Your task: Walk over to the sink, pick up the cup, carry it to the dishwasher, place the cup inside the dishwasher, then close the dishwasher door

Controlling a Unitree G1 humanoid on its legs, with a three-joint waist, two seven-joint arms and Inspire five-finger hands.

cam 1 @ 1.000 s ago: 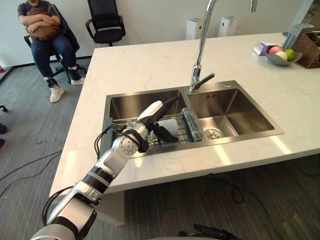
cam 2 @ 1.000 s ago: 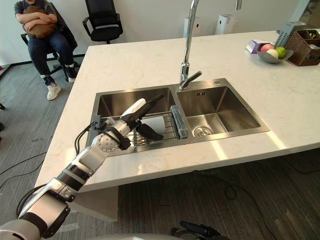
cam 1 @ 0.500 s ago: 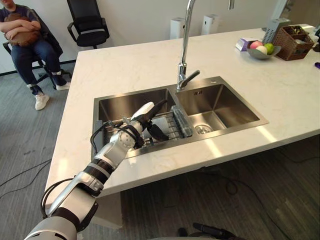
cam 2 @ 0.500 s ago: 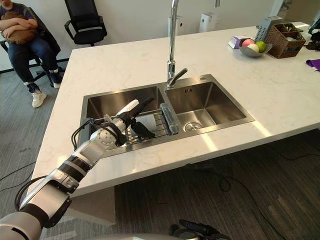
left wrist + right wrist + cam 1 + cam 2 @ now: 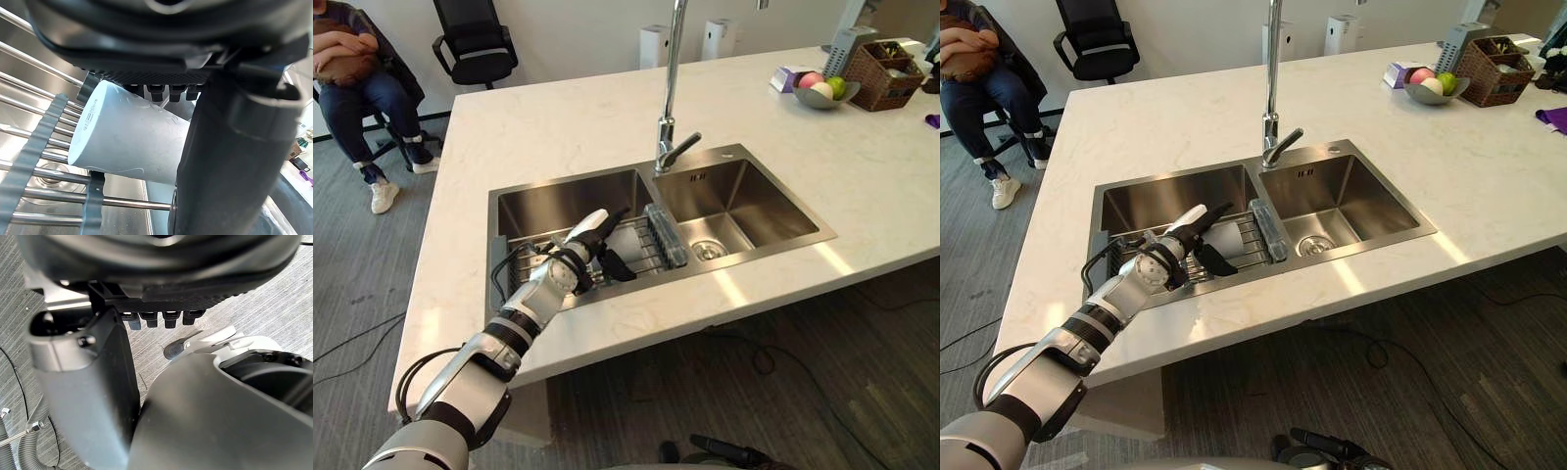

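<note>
On the wire rack (image 5: 644,251) across the sink's (image 5: 759,152) left basin, the white cup (image 5: 132,142) lies on its side. Our left hand (image 5: 590,250) sits over it, fingers straight above and thumb alongside, not clamped. Our right hand (image 5: 161,289) hangs over the grey floor (image 5: 293,293), fingers relaxed.

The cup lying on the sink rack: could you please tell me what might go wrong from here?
1. The cup lies on its side on the wire rack. Being round, it may roll away as the open left hand closes on it.
2. The thumb is just above the rack's bars and might catch on one when closing.
</note>
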